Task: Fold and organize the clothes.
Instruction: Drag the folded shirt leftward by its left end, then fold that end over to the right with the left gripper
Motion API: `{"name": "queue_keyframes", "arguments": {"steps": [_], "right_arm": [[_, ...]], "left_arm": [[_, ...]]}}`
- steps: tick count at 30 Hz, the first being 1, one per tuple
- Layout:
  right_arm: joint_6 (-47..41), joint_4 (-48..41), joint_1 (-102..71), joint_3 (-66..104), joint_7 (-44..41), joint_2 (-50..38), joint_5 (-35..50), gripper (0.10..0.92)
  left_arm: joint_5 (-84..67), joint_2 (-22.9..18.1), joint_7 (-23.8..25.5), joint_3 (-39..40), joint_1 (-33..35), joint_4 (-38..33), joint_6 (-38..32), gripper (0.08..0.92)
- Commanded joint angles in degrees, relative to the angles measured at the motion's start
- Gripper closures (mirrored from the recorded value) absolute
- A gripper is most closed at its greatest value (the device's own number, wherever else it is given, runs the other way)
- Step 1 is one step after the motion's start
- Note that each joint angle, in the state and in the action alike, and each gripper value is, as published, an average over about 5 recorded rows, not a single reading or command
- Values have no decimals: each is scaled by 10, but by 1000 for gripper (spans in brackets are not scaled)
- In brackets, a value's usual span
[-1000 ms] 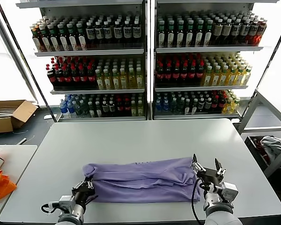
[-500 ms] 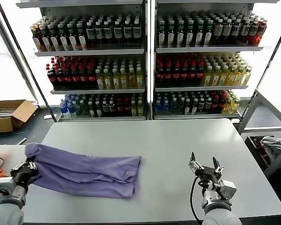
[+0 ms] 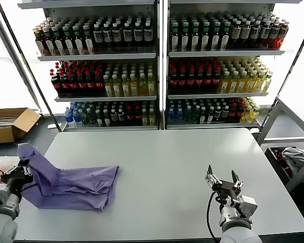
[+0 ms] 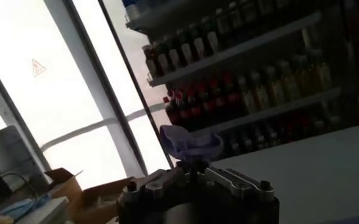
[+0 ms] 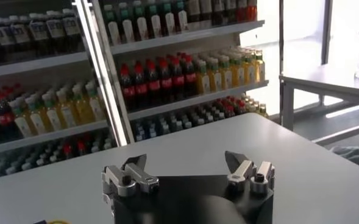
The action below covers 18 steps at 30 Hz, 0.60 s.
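Note:
The lavender T-shirt lies bunched at the left end of the white table, one end lifted off it. My left gripper is shut on that raised end at the table's left edge. In the left wrist view a tuft of the shirt sticks out above the closed left gripper. My right gripper is open and empty above the table's front right. In the right wrist view the right gripper has its jaws wide apart with nothing between them.
Shelves of bottles stand behind the table. A side table with an orange cloth sits at the left. A cardboard box lies on the floor at the left. A grey-white cloth pile sits at the right.
My left gripper has dragged the shirt from the table's front middle to its left end and lifted one end. My right gripper stayed open and in place.

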Motion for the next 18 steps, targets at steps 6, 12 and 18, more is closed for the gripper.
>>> {"name": "queue_keyframes", "arguments": {"steps": [6,12,18], "right_arm": [[-9,43,-22,-13,-4,29,-32,203],[1,44,-40,-12,-5,31,-33,203],[7,41,-48,-14,-6,34,-35,203]], "left_arm": [[-32,-120,-45,246,-62,1,67,889],[-31,-122,-49,264,-73,3,78,889],[-28,-120,-45,263,-80,13,79,889]]}}
